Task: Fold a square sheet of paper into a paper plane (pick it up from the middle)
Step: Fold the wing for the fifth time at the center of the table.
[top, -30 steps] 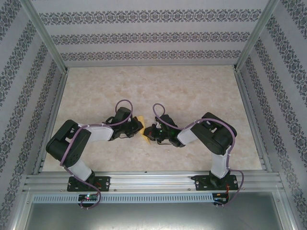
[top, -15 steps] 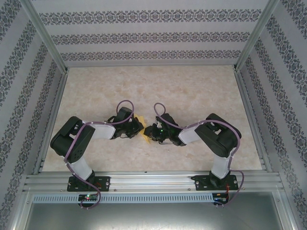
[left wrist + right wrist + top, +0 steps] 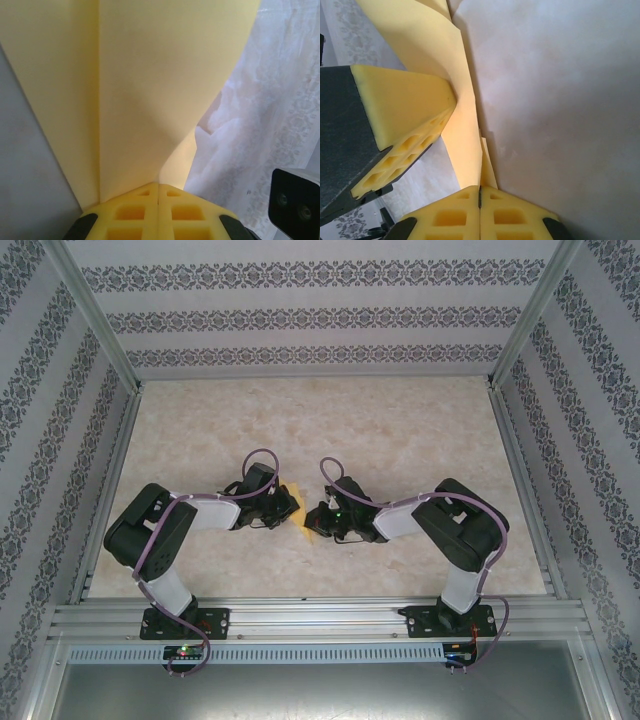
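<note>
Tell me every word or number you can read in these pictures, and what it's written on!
There is no text that can be read.
The thin yellow-orange sheet of paper is plain, with no print.
The patterned wallpaper walls carry ornament stripes only, no letters.
The small boards at the black arm bases are too small to read any marking.

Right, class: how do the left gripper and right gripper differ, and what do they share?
The left gripper reaches from the left, the right gripper from the right, nearer the bases. The square sheet of paper spreads broad from the left gripper, narrow from the right gripper. Both are shut on it.
</note>
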Available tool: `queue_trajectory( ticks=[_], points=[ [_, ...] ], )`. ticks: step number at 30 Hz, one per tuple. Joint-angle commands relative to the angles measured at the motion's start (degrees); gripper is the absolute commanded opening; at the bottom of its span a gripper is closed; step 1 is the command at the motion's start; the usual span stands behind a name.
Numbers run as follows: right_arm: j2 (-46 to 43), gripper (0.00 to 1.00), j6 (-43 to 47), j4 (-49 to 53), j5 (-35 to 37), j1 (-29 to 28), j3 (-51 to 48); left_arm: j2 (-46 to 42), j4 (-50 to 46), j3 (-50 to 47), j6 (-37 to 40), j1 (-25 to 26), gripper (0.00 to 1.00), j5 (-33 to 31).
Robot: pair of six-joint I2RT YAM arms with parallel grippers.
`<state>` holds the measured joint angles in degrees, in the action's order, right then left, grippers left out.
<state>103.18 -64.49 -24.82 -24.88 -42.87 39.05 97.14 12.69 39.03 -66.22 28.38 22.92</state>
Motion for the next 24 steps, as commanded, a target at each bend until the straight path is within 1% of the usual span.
queue_trajectory(
  ticks=[1,4,8,13,16,18,22,24],
  points=[
    [-1.52,0.10,4.12,11.42,0.82,-0.15,-0.91,0.63,-7.85,-0.71,0.67,-1.13,0.00,-3.49],
    [-3.90,0.15,6.08,12.22,-0.94,-0.13,0.50,0.86,-7.85,-0.49,0.75,-1.13,0.00,-3.34],
    [-4.92,0.23,9.77,16.45,-1.26,-0.63,2.47,0.85,-7.85,-0.35,0.83,-1.14,0.00,-3.44],
    [-3.65,0.25,12.88,21.43,0.22,-1.24,4.64,1.10,-7.46,-0.57,0.72,-1.11,0.00,-3.44],
    [-2.92,0.27,14.52,22.87,-0.48,-1.86,6.00,1.29,-7.06,-0.60,0.56,-1.12,0.00,-3.25],
    [-2.18,0.27,15.78,26.45,0.96,-2.46,7.46,1.23,-7.11,-0.62,0.47,-1.11,0.00,-3.36],
    [-0.87,0.22,18.67,37.75,9.39,-4.18,11.47,0.96,-7.67,-0.75,0.56,-1.35,0.00,-3.55],
    [0.04,0.22,19.31,40.47,10.37,-4.75,12.83,0.90,-7.27,-1.14,0.45,-1.57,0.00,-3.47]
  ],
)
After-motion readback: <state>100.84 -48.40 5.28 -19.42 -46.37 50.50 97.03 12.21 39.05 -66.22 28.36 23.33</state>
